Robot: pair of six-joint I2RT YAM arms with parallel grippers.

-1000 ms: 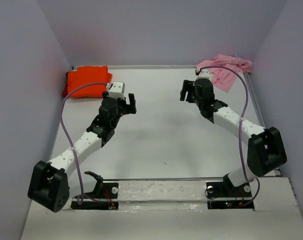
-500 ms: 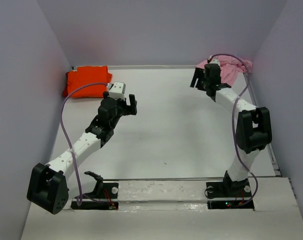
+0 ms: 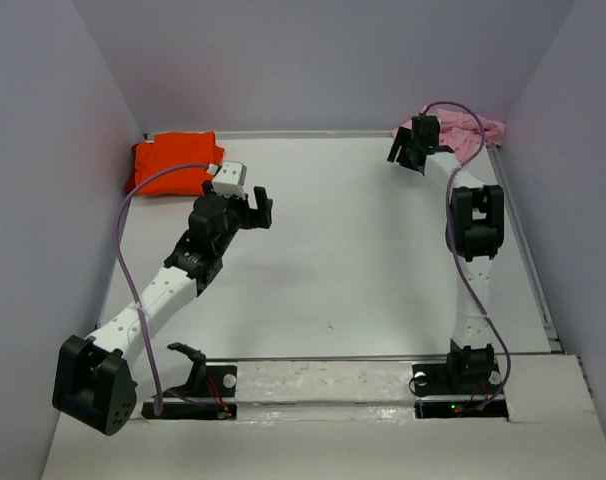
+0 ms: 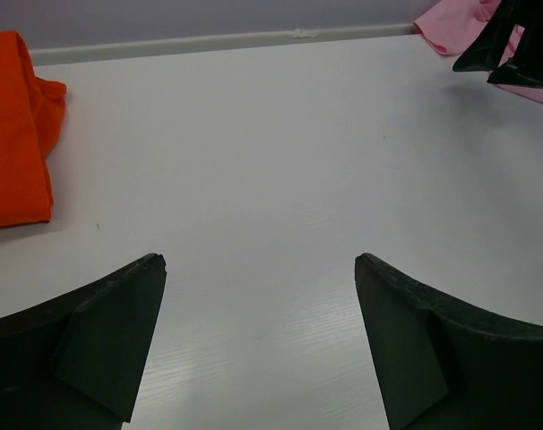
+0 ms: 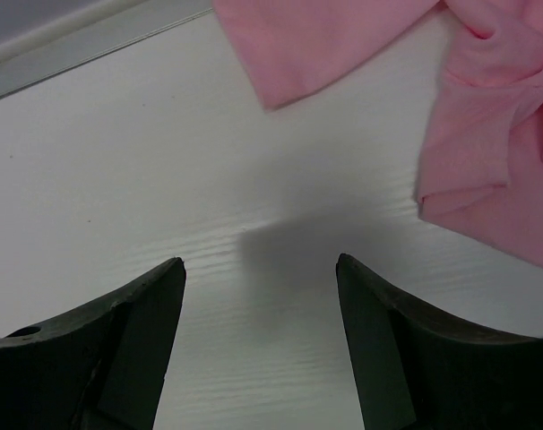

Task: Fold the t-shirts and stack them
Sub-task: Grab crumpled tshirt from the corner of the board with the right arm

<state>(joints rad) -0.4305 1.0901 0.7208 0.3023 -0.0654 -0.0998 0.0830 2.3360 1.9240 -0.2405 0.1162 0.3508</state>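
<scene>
White counter (image 3: 333,260) holds 1 orange t-shirt (image 3: 173,165), apparently folded; the pink t-shirt (image 3: 473,130) lies crumpled, not yet folded or stacked. The left end effector (image 3: 260,207) and right end effector (image 3: 403,155) both gape wide, empty.

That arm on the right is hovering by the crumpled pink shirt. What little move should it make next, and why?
Probably ease the right gripper forward and down onto the nearest edge of the pink t-shirt. Its jaws stand open over bare table, just short of the cloth, which lies crumpled.
</scene>
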